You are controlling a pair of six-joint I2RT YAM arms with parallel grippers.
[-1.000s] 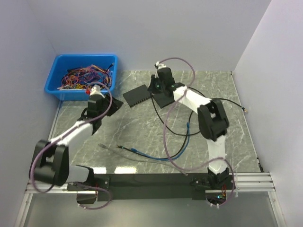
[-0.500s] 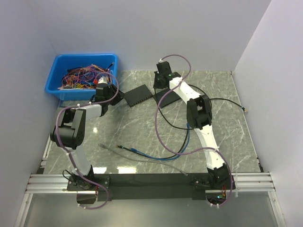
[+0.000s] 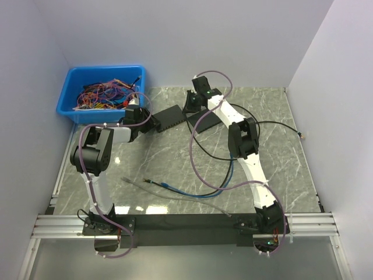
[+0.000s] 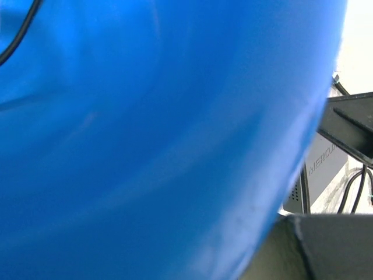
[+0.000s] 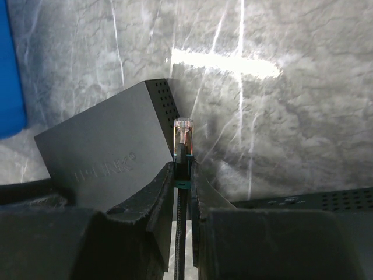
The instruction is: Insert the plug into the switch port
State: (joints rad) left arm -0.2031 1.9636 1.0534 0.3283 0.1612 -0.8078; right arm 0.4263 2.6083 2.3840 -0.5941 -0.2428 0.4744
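The black switch (image 3: 169, 116) lies on the marble table just right of the blue bin; the right wrist view shows it too (image 5: 111, 166), with a logo on its top. My right gripper (image 5: 183, 169) is shut on the clear plug (image 5: 183, 137), whose teal boot sits between the fingers and whose tip points up beside the switch's right corner. From above, this gripper (image 3: 191, 106) hangs at the switch's far right end. My left gripper (image 3: 145, 118) sits at the switch's left end, against the bin. Its wrist view is mostly filled by blue bin wall (image 4: 145, 134), so only one of its jaws shows.
The blue bin (image 3: 67, 109) holds a tangle of coloured wires. A second flat black box (image 3: 197, 121) lies under the right arm. A black cable (image 3: 274, 123) and a blue cable (image 3: 186, 191) trail over the table. White walls close three sides.
The left arm has swung back and right, lowering its gripper at the switch's left end. The right gripper has shifted slightly back and left with the plug.
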